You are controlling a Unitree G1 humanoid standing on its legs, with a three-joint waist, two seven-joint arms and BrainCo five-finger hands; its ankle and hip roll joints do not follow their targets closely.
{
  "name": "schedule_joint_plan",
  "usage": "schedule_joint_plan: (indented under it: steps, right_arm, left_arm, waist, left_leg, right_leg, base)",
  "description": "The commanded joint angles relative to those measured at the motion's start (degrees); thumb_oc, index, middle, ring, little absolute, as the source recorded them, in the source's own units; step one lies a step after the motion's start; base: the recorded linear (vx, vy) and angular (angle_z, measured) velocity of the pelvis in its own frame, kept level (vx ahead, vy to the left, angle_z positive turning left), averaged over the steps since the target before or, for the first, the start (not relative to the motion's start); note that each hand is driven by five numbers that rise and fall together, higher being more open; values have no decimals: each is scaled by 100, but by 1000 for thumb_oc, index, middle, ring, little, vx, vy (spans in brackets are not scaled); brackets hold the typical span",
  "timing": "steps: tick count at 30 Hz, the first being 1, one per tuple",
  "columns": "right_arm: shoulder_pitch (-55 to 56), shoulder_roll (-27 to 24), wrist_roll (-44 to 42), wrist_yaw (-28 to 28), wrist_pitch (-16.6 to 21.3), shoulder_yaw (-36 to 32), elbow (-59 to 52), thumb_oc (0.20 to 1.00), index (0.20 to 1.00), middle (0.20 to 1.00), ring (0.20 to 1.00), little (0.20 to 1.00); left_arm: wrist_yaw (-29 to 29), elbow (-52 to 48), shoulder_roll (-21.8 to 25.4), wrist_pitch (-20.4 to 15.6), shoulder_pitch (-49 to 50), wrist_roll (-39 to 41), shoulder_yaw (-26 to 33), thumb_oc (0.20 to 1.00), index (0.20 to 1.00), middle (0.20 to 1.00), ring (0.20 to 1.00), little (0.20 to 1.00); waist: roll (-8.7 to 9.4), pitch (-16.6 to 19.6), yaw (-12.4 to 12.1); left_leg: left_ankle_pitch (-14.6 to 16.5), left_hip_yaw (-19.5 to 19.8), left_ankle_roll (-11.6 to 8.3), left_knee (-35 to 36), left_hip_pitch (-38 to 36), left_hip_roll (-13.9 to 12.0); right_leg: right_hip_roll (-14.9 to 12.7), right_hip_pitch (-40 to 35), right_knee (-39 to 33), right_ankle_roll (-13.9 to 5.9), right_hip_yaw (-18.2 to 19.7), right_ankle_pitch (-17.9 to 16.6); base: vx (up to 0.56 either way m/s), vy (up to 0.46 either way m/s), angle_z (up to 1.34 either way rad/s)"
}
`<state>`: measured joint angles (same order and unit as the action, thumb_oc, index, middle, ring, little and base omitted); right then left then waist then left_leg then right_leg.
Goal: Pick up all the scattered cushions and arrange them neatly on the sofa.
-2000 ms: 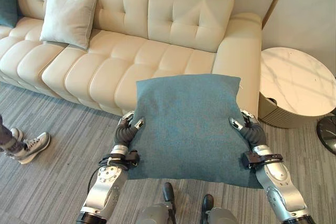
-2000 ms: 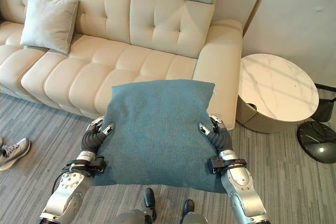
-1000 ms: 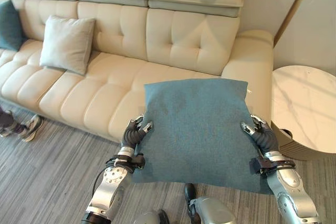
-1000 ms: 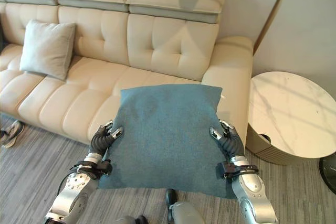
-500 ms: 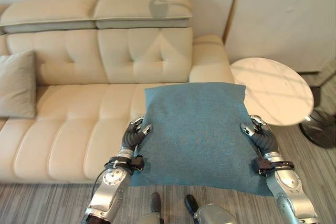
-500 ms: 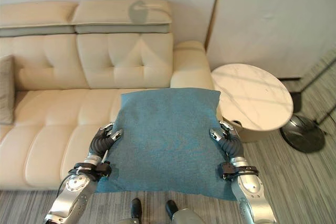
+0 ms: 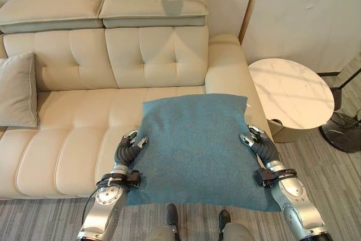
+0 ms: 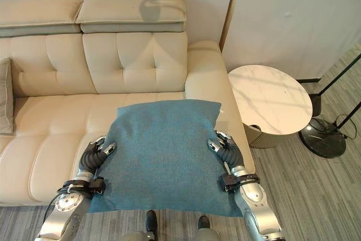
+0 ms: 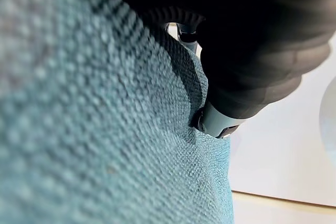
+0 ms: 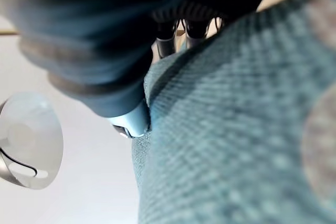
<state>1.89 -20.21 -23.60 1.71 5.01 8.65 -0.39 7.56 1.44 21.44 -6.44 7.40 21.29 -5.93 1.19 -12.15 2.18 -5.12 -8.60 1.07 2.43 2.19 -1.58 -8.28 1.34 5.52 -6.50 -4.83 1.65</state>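
The teal cushion (image 7: pixel 194 148) is held flat above the front edge of the cream sofa (image 7: pixel 84 111), at its right end. The left hand (image 7: pixel 128 148) and right hand (image 7: pixel 258 145) grip opposite side edges, fingers curled onto the fabric. Risk: uneven release tips the cushion off the seat edge to the floor. A beige cushion (image 7: pixel 16 90) leans against the backrest, well apart.

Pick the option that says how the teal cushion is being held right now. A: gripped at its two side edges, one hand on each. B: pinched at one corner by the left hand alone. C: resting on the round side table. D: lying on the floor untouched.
A: the left hand and the right hand each clamp a side edge of the teal cushion, holding it flat above the sofa seat's front.
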Motion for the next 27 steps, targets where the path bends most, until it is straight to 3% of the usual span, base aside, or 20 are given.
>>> schedule_joint_plan:
  steps: [1,5,11,18,21,26,27]
  right_arm:
    - [-1219,389,-124,-98,671,404,-233,200,200,200,200,200]
    - [-1854,512,-109,-379,812,540,-66,200,200,200,200,200]
    - [-3873,778,158,-1374,1194,642,803,200,200,200,200,200]
    - [-7302,887,899,-3021,1494,783,2962,200,200,200,200,200]
    - [-8850,604,1272,-3617,1419,1166,3750,200,200,200,200,200]
    - [-9737,262,1400,-3900,1288,1501,4223,200,200,200,200,200]
    - [-10186,-87,1316,-4091,1247,1672,4590,200,200,200,200,200]
  left_arm:
    - [222,-378,249,-720,-713,-203,161,200,200,200,200,200]
    - [517,-213,369,-862,-1247,-277,107,200,200,200,200,200]
    - [1419,794,764,-1279,-3090,-402,-236,200,200,200,200,200]
    - [2568,3445,1419,-1516,-6740,-444,-1223,200,200,200,200,200]
    - [2770,4426,1639,-1479,-8411,-415,-1774,200,200,200,200,200]
    - [2728,5128,1865,-1375,-9552,-313,-2198,200,200,200,200,200]
    - [2743,5468,1972,-1321,-10208,-217,-2446,200,200,200,200,200]
  waist:
    - [15,213,-222]
    - [-81,83,-292]
    - [-258,-164,-438]
    - [-364,-439,-636]
    - [-358,-638,-740]
    - [-333,-717,-781]
    - [-327,-738,-796]
  left_leg:
    - [1120,-19,-117,-548,-22,273]
    - [1036,-33,-121,-527,358,305]
    - [795,-43,-166,-629,1412,343]
    - [496,96,-280,-487,2132,354]
    - [334,231,-327,-402,2466,353]
    - [195,316,-355,-257,2689,363]
    - [115,366,-384,-157,2818,371]
  right_leg:
    - [-28,373,14,-69,-154,6]
    - [-48,678,-56,-73,-112,-62]
    - [-77,1685,6,-60,40,-281]
    - [-31,2364,-67,-154,138,-451]
    - [-32,2686,-89,-202,97,-506]
    - [-18,2930,-120,-237,55,-540]
    - [-17,3052,-139,-271,-2,-549]
  base:
    - [0,0,0]
    - [-114,1,1]
    - [-148,27,2]
    - [-56,0,2]
    - [-34,-34,5]
    - [-8,-32,11]
    - [-15,-78,15]
